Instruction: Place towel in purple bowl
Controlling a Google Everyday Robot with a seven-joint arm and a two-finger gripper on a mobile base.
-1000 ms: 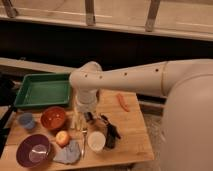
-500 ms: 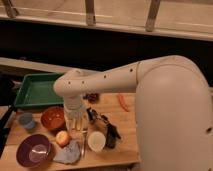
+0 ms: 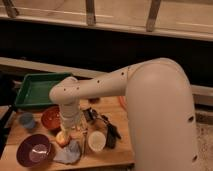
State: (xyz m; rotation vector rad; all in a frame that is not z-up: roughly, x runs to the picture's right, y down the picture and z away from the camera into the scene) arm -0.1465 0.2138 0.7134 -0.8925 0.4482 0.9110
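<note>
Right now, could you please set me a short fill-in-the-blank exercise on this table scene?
1. The wrinkled pale grey-blue towel lies on the wooden table, on the picture's ___ side of the round dark purple bowl.
2. That bowl is ___ inside.
3. The two-finger gripper hangs low, just over the ___.
4. The rectangular plastic tray is ___.
Missing words: right; empty; towel; green.

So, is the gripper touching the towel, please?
No: the gripper is over the towel, with a gap between them.
</note>
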